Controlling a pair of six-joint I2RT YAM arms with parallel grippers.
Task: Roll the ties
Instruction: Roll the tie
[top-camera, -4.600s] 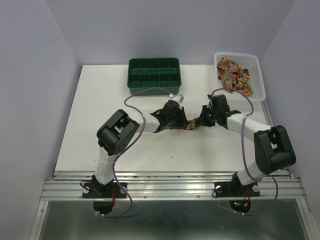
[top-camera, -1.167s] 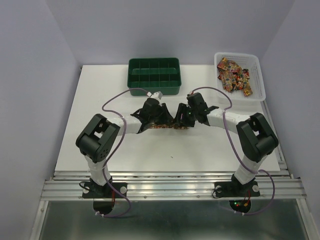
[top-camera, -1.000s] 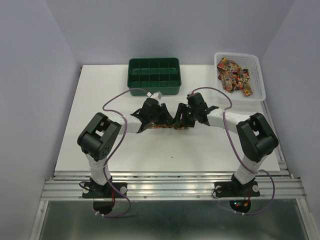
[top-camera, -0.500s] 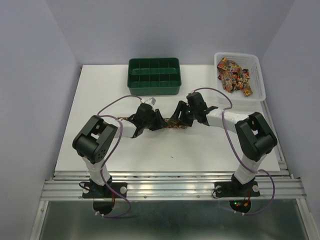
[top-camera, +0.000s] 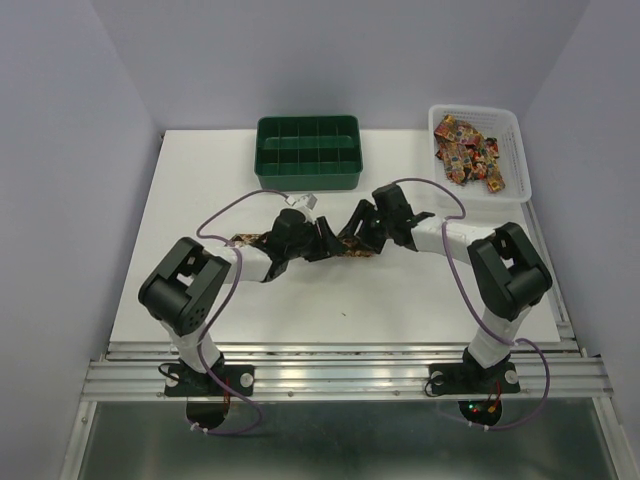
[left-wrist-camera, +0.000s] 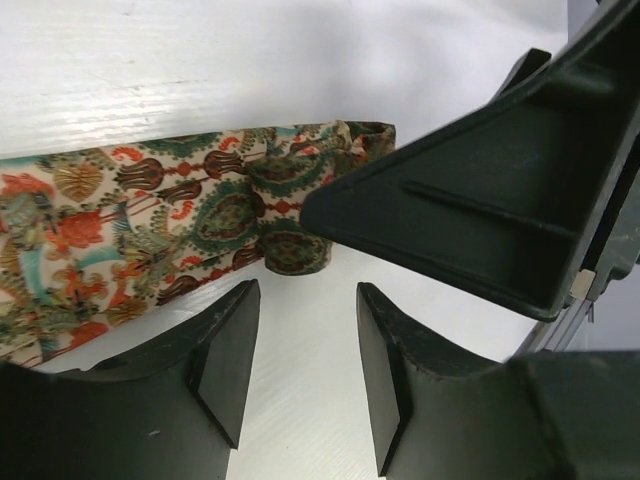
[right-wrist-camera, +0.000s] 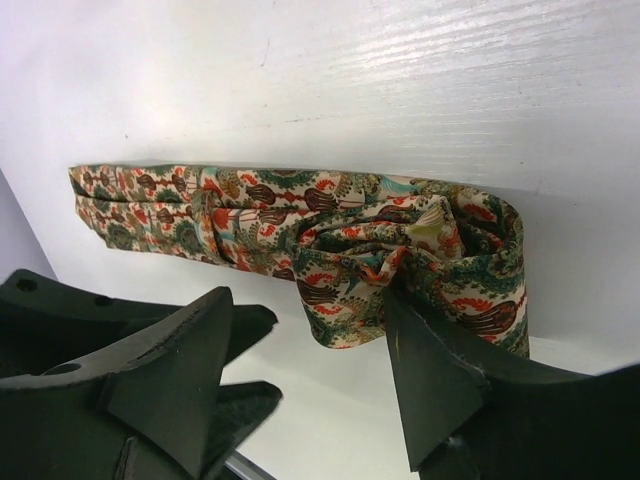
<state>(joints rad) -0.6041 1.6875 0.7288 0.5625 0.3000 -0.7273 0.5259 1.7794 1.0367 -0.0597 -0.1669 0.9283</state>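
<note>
One paisley tie (right-wrist-camera: 250, 215) in red, green and brown lies on the white table (top-camera: 200, 200), its right end wound into a loose roll (right-wrist-camera: 440, 255). My right gripper (right-wrist-camera: 308, 300) stands open just in front of the roll, with its right finger (right-wrist-camera: 435, 370) pressed against the fabric. My left gripper (left-wrist-camera: 307, 290) is open over bare table, nothing between its pads, a little short of the tie (left-wrist-camera: 180, 215). In the top view the left gripper (top-camera: 325, 243) and right gripper (top-camera: 352, 232) face each other closely over the tie (top-camera: 347, 247).
A green compartment tray (top-camera: 307, 178) stands at the back centre. A white basket (top-camera: 518, 150) at the back right holds more patterned ties (top-camera: 467, 150). The right gripper's finger (left-wrist-camera: 470, 220) fills the right of the left wrist view.
The left arm has drawn back to the left, and its jaws now stand wider and clear of the tie. The right gripper has shifted slightly left and stays at the roll.
</note>
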